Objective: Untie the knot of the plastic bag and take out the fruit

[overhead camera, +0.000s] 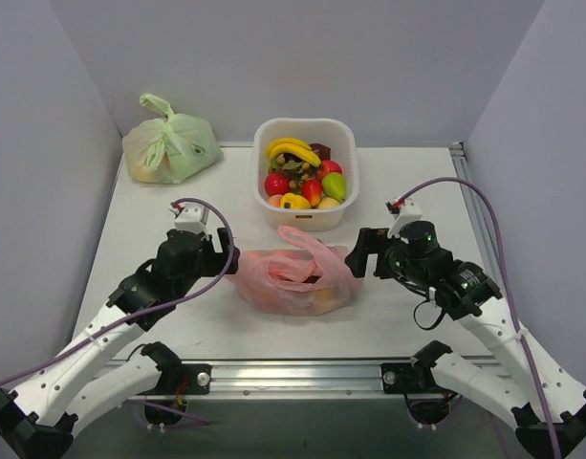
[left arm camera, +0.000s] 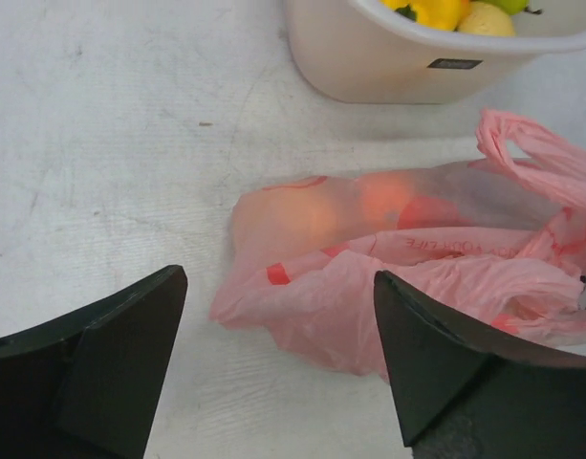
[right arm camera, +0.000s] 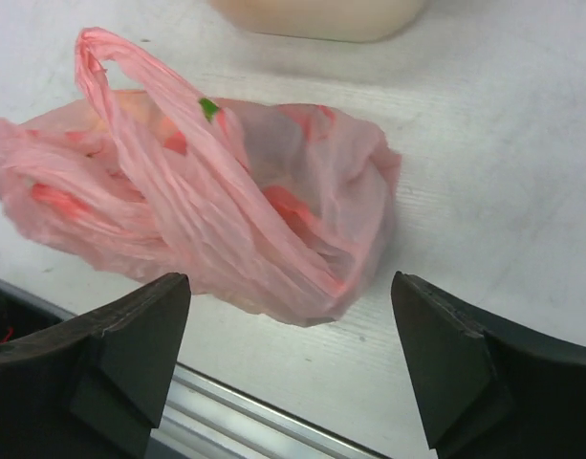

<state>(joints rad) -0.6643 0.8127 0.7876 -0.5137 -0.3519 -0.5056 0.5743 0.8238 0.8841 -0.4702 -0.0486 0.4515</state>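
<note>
The pink plastic bag (overhead camera: 294, 279) lies crumpled on the table between my two grippers, in front of the white basket. One handle loop (right arm camera: 168, 124) stands up loose, and the knot is out of view. Fruit (left arm camera: 380, 199) shows through the thin film as orange and red patches. My left gripper (overhead camera: 232, 260) is open at the bag's left end, with the bag's corner (left arm camera: 273, 306) lying between its fingers but apart from them. At the bag's right end my right gripper (overhead camera: 356, 256) is open too, its fingertips (right arm camera: 173, 296) clear of the plastic.
A white basket (overhead camera: 273, 129) full of mixed toy fruit stands just behind the bag. A tied pale green bag (overhead camera: 170, 148) sits at the back left. The table's metal front rail (right arm camera: 254, 411) runs close below the right gripper.
</note>
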